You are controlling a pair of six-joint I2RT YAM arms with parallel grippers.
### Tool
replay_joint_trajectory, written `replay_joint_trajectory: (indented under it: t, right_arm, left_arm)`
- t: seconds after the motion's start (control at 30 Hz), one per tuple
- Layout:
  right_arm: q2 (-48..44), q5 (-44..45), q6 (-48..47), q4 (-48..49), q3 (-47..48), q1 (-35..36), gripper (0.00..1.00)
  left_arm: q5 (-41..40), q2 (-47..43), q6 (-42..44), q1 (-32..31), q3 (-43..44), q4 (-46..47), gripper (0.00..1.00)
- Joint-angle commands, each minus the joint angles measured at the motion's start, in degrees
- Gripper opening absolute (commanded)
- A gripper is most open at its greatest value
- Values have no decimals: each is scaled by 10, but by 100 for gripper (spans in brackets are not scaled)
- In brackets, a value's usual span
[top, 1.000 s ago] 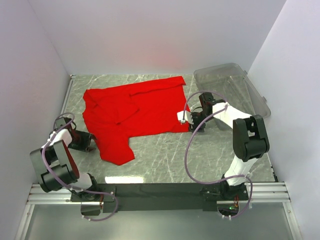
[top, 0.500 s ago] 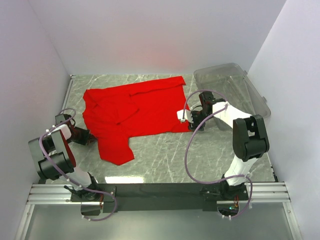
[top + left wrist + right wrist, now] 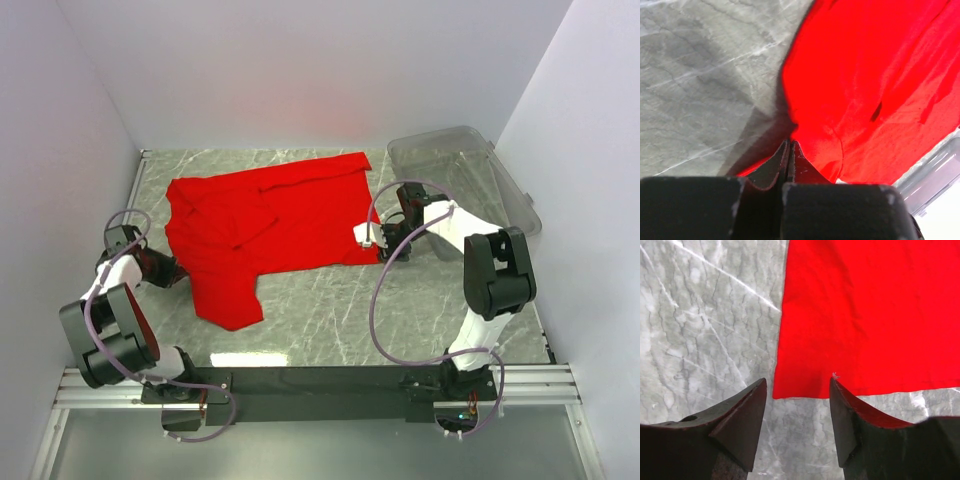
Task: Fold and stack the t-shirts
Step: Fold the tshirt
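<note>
Pinching the red t-shirt (image 3: 270, 225) at its left edge.
Only the left wrist view shows the left gripper (image 3: 790, 146) closed tight on a raised fold of cloth; overhead, the shirt lies spread across the table (image 3: 330, 310). At its right near corner the right gripper (image 3: 797, 381) hovers, fingers apart, holding nothing.

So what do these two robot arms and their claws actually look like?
The left arm and right arm are chunky black and white sections, each with a thin purple cable looping alongside. The left gripper and right gripper each have two dark, wedge-shaped fingers.
</note>
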Motion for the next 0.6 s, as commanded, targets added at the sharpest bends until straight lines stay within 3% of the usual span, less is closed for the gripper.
replay_joint_trajectory:
  t: [0.0,0.33,0.43,0.53,0.57]
  right_arm:
    - [10,26,-23,-17,16,8,59]
    - [32,69,-5,-4,19,20,50]
    - [39,77,1,-1,21,26,43]
    - [42,83,12,3,25,28,28]
    - [42,80,15,4,25,28,19]
  left_arm:
    - [3,-20,8,-1,-14,-2,1]
    - [16,-33,0,0,-12,0,1]
    - [19,-39,3,1,1,-7,1]
    - [21,-45,4,3,12,-15,1]
    - [20,-47,4,2,15,-16,1]
